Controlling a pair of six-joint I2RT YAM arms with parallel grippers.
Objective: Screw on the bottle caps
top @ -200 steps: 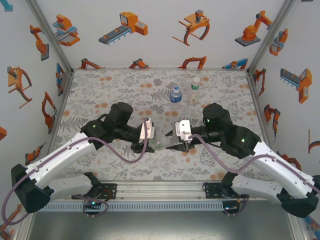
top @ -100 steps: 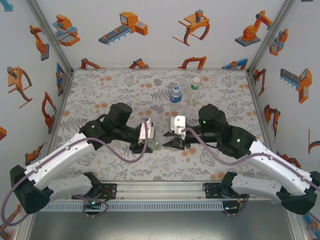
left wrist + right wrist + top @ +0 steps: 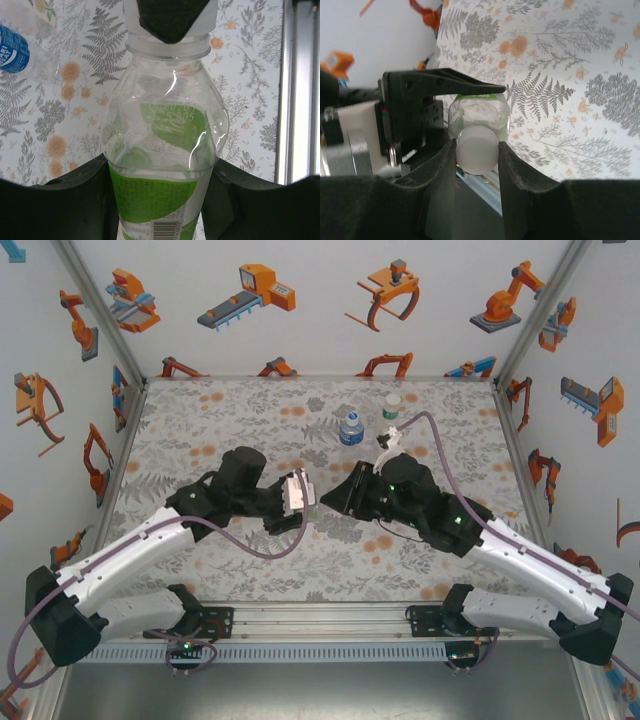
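Cap (image 3: 476,162) seated on neck, pinched in right tool (image 3: 477,150).
Left tool (image 3: 161,165) clamps green-labelled bottle (image 3: 160,115) (axes in line, probably ready for twisting).

The held bottle (image 3: 165,150) hangs over the middle of the table (image 3: 200,430), its body in the left gripper (image 3: 161,170) on the left and its cap (image 3: 477,152) in the right gripper (image 3: 477,147) on the right. Behind them stand the left bottle (image 3: 351,427) and, just right of it and farther back, the right bottle (image 3: 392,408).
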